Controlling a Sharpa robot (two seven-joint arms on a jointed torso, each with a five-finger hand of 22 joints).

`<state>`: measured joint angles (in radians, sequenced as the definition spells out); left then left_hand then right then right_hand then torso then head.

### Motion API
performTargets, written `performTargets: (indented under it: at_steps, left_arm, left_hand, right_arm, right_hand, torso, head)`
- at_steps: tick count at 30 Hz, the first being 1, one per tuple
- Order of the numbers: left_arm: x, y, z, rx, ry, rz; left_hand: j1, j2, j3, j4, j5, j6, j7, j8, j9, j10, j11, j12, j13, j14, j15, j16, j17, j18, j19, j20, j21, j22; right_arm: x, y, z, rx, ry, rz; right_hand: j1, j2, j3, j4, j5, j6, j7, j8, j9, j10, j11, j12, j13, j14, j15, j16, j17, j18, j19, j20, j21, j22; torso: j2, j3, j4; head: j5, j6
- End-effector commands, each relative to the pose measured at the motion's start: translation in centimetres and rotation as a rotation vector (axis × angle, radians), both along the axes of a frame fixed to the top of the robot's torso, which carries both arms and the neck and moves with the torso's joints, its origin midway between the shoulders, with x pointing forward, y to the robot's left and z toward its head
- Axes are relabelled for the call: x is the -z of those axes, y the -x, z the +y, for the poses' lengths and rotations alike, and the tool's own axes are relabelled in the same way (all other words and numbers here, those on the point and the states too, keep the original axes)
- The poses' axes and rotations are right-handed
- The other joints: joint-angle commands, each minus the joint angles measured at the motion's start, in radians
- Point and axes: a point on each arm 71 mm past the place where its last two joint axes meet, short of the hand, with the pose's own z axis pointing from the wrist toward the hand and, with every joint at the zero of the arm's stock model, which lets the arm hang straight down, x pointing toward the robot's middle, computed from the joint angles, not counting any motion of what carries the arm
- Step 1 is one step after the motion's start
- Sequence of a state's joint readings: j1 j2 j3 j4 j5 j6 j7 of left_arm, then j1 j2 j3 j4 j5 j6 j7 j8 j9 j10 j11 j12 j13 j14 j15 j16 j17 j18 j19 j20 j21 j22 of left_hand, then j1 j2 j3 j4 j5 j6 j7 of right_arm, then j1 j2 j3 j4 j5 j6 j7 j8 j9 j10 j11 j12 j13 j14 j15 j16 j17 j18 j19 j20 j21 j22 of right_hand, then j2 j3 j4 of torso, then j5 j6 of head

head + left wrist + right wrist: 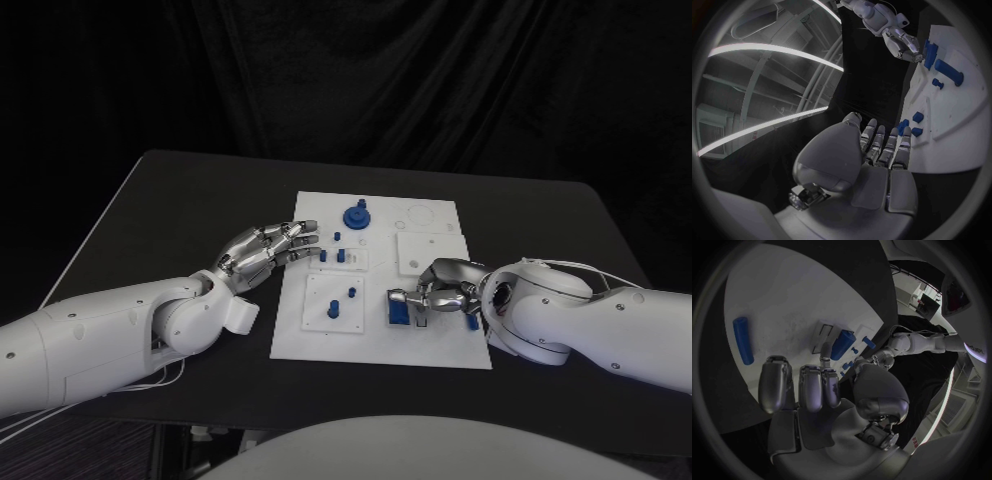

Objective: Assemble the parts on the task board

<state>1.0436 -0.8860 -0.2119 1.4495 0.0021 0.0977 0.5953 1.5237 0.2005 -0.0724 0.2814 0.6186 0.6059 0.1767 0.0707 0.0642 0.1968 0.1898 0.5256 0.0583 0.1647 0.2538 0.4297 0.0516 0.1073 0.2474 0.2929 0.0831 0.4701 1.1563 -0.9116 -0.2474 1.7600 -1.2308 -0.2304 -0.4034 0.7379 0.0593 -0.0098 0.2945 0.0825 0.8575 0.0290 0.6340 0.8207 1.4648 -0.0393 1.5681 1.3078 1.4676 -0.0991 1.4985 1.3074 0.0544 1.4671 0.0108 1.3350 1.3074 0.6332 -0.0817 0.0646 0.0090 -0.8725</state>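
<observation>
On the black tabletop (188,210) the white task board (378,330) is seen lying flat in the head view, with blue parts spread over it. The left robot hand (267,250) is held at the board's left edge, fingers stretched and apart, nothing gripped; in the left wrist view the same left robot hand (879,150) is shown with a few small blue parts beyond its fingertips. The right robot hand (433,290) is placed over the board's right half, beside a blue block (397,310); whether that block is pinched cannot be told from the head view. In the right wrist view the right robot hand (811,390) is seen with fingers curled, one fingertip at the blue block, and a long blue cylinder (743,340) is shown lying well apart from it. A round blue part with a knob (356,213) is seen standing near the board's far edge, and a blue peg (333,308) in a raised white square nearer the robot.
</observation>
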Motion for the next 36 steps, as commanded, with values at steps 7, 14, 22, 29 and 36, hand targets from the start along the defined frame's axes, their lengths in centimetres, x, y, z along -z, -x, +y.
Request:
performTargets:
  at_steps: [7, 14, 22, 29, 36]
  left_arm:
    - [0.0, 0.1, -0.2, 0.008, 0.019, -0.001]
    - [0.1, 0.1, -0.1, 0.007, 0.018, 0.0]
    - [0.1, 0.1, 0.0, 0.005, 0.016, 0.002]
    - [0.2, 0.2, 0.0, 0.006, 0.017, 0.003]
    - [0.2, 0.2, 0.1, 0.006, 0.016, 0.005]
  left_hand:
    - [0.007, 0.005, 0.007, 0.001, -0.005, -0.002, 0.019, 0.004, 0.001, 0.0, 0.006, 0.004, 0.001, -0.009, -0.001, -0.001, 0.0, -0.017, 0.007, 0.0, 0.002, -0.001]
    - [0.007, 0.005, 0.007, 0.001, -0.005, -0.002, 0.019, 0.004, 0.001, 0.0, 0.006, 0.004, 0.001, -0.009, -0.001, -0.001, 0.0, -0.017, 0.007, 0.0, 0.002, -0.001]
    - [0.007, 0.005, 0.007, 0.001, -0.005, -0.002, 0.019, 0.004, 0.001, 0.0, 0.006, 0.004, 0.001, -0.009, -0.001, -0.001, 0.0, -0.017, 0.007, 0.0, 0.002, -0.001]
    - [0.007, 0.005, 0.007, 0.001, -0.005, -0.002, 0.019, 0.004, 0.001, 0.0, 0.006, 0.004, 0.001, -0.009, -0.001, -0.001, 0.0, -0.017, 0.007, 0.0, 0.002, -0.001]
    - [0.006, 0.004, 0.009, 0.002, -0.005, -0.002, 0.02, 0.005, 0.001, 0.0, 0.007, 0.004, 0.001, -0.01, -0.002, -0.001, 0.001, -0.017, 0.007, -0.001, 0.002, -0.002]
  right_arm:
    - [-0.3, 0.0, -0.3, 0.01, -0.041, -0.038]
    - [-0.7, 0.5, -0.9, -0.001, -0.064, -0.047]
    - [-0.9, 0.9, -1.8, 0.01, -0.067, -0.049]
    - [-0.6, 1.1, -1.8, 0.0, -0.053, -0.026]
    - [-0.2, 1.2, -1.5, -0.01, -0.038, -0.002]
  right_hand:
    - [0.042, 0.033, -0.054, -0.004, 0.08, 0.008, 0.002, -0.005, 0.007, 0.106, 0.002, 0.003, 0.263, 0.075, 0.003, -0.002, 0.116, 0.001, 0.011, 0.005, -0.003, 0.189]
    - [0.197, 0.03, -0.07, -0.013, 0.181, 0.005, 0.0, -0.003, 0.016, 0.106, 0.001, 0.003, 0.263, 0.076, 0.002, 0.0, 0.119, 0.0, 0.013, 0.004, 0.001, 0.191]
    - [0.29, 0.029, -0.078, -0.022, 0.22, 0.005, -0.002, 0.001, 0.022, 0.106, -0.001, 0.003, 0.263, 0.076, 0.0, 0.001, 0.122, -0.001, 0.015, 0.002, 0.005, 0.192]
    - [0.333, 0.019, -0.089, -0.032, 0.203, 0.01, -0.004, 0.009, 0.028, 0.106, -0.003, 0.003, 0.263, 0.076, -0.002, 0.001, 0.122, -0.001, 0.015, 0.001, 0.005, 0.192]
    - [0.367, 0.009, -0.107, -0.042, 0.159, 0.018, -0.01, 0.035, 0.048, 0.106, -0.007, 0.003, 0.263, 0.076, -0.005, 0.001, 0.123, -0.001, 0.016, -0.002, 0.007, 0.193]
  torso:
    - [0.0, 0.0, 0.0002]
    - [0.0, 0.0005, -0.0002]
    - [-0.001, 0.0, 0.0]
    - [-0.001, 0.0, 0.0001]
    - [-0.001, -0.0002, 0.0002]
  head:
    - [0.002, 0.0]
    - [0.003, 0.0]
    - [0.004, 0.0]
    - [0.002, 0.0]
    - [0.004, 0.0]
